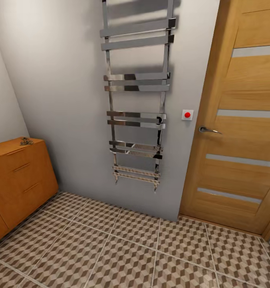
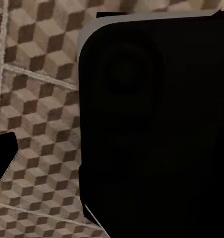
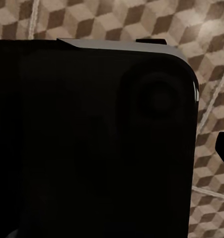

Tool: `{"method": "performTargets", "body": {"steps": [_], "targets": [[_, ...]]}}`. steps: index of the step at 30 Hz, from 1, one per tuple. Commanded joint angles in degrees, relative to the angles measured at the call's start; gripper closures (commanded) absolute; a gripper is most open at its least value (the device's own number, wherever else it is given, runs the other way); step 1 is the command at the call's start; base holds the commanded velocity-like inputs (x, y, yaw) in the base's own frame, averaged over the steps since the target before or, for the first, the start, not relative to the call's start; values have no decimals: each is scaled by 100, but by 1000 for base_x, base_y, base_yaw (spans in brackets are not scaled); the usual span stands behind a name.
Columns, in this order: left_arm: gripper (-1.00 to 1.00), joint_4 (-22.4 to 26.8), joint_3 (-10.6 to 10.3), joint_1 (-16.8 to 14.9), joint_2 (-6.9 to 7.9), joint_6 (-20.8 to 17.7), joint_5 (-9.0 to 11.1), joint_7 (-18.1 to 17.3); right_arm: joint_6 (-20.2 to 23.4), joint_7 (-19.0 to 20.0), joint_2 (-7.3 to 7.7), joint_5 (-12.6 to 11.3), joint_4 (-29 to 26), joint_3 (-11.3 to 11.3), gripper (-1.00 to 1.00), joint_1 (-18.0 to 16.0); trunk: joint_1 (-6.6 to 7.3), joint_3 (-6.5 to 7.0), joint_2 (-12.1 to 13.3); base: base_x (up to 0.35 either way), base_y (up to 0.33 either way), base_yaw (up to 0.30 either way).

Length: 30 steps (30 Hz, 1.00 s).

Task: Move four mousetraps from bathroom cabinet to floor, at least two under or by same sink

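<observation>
Mousetraps: one small dark wire-and-wood object (image 1: 26,141) lies on the top of the low orange-brown wooden cabinet with slim bar handles (image 1: 21,180), near its back edge by the wall; too small to be sure it is a trap, and I cannot tell whether it is one or several
Cabinet: stands at the left edge of the head view, all drawer fronts shut, well apart from the robot
Bathroom floor: large tiles with a brown, beige and white cube pattern (image 1: 131,252) run from the cabinet's foot to the oak door with frosted strips (image 1: 239,120)
Wall: a chrome ladder towel rail (image 1: 137,96) hangs between cabinet and door
Gripper state: cannot tell for either; both wrist views show a black housing (image 2: 151,124) (image 3: 92,139) over floor tiles
Risk, approach: the cabinet sits off to one side, so a careless turn could clip its corner
Risk, grasp: the object is tiny and flat; a gripper may push it off the back edge
Risk, search: other traps may be inside shut drawers
</observation>
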<state>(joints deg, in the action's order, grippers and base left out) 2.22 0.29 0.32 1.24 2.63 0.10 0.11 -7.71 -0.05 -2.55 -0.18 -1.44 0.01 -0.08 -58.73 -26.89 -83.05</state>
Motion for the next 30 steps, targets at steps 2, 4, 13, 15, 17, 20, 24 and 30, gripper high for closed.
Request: {"method": "performTargets", "body": {"steps": [2, 4, 13, 15, 17, 20, 24, 30], "targets": [[-100, 74, 4, 3, 4, 7, 4, 6, -81, -1, -3, 6, -2, -1, -100, -1, 0, -4, -2, 0, 0, 0], [-100, 138, 9, 3, 7, -21, 9, 12, -146, 0, 10, 8, -4, -3, -100, -1, 0, -4, -2, 0, 0, 0], [-100, 1994, 16, 3, -14, -125, 41, 5, -834, -8, 13, 15, -224, -3, -100, -1, 0, -4, -2, 0, 0, 0], [-100, 2264, 19, 3, -36, -196, 48, 2, -920, -7, 15, 16, -349, -2, -100, -1, 0, -4, -2, 0, 0, 0], [-100, 2680, 17, 3, -74, -339, 54, -3, -1048, -2, 19, 23, -570, 0, -100, -1, 0, -4, -2, 0, 0, 0], [-100, 3116, 16, 3, -94, -502, 54, -13, -1160, 2, 27, 32, -826, 4, -100, -1, 0, -4, -2, 0, 0, 0], [-100, 3837, 14, -1, -120, -721, 53, -25, -1242, -8, 30, 42, -1382, 7, -100, -1, 0, -4, -2, 0, 0, 0], [-100, 4712, 10, -5, -130, -917, 44, -14, -1176, -36, 23, 55, -2303, 9, -100, -1, 0, -4, -2, 0, 0, 0]]}}
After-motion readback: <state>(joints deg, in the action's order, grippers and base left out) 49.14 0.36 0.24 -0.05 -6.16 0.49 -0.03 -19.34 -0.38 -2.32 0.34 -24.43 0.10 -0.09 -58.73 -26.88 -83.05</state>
